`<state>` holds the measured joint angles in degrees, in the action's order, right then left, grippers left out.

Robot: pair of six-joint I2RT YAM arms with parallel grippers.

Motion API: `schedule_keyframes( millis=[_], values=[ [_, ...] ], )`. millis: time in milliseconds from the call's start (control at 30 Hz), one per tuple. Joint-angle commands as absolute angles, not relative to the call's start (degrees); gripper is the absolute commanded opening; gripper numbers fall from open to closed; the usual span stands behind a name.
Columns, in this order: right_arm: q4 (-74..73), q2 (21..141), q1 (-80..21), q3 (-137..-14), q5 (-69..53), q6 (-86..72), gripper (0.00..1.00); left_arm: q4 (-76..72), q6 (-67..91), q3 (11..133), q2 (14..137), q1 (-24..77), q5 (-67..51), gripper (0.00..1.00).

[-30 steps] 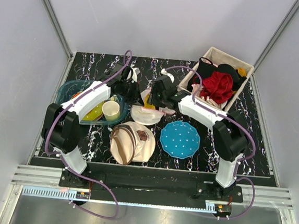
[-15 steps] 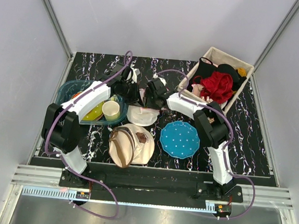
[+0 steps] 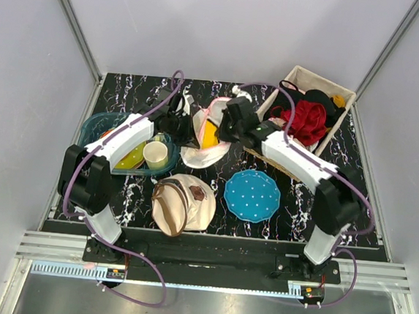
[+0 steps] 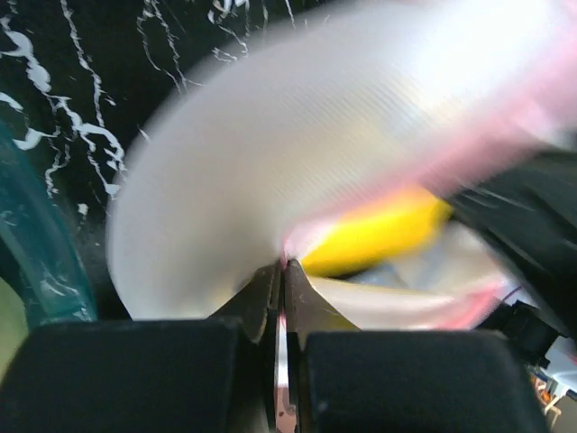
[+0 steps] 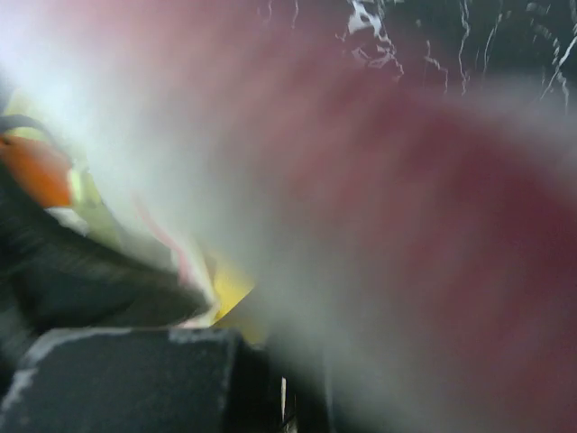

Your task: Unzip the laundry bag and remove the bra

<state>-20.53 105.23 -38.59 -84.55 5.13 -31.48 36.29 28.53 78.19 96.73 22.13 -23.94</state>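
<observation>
Overhead, at the far middle of the tabletop, I see the laundry bag gaping open between both arms, its pink rim lifted and a yellow item showing inside. The left fingers meet the bag's left edge and the right fingers sit at its far right rim. From this height I cannot make out how either pair stands. Just left of the bag are a cream cup and a teal bowl. Nearer my side lie a beige canvas bag and a blue dotted plate, both apart from the laundry bag. A fabric basket with a red garment stands at the far right corner.

On the left wrist camera, the fingers are pressed together, pinching a thin pink-edged seam of the bag. White mesh, smeared by blur, domes up beyond them. The yellow item lies inside the opening, to the right of the pinch. The teal bowl's rim curves in at the left edge.

On the right wrist camera, nearly everything is a white and pink smear of mesh right against the lens. A patch of yellow shows at lower left. I cannot tell whether these fingers are together or apart.
</observation>
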Motion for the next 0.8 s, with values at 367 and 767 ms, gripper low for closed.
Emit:
schedule_keyframes(
  millis=[367,767],
  values=[
    [-13.2,89.6,-37.5,-67.2,7.6,-33.0,0.0,30.0,31.3,76.5,98.8,18.8,-24.6,0.0],
    [-17.1,95.0,-37.4,-74.4,6.7,-32.4,0.39,29.6,31.0,79.3,104.5,23.0,-25.3,0.0]
  ],
)
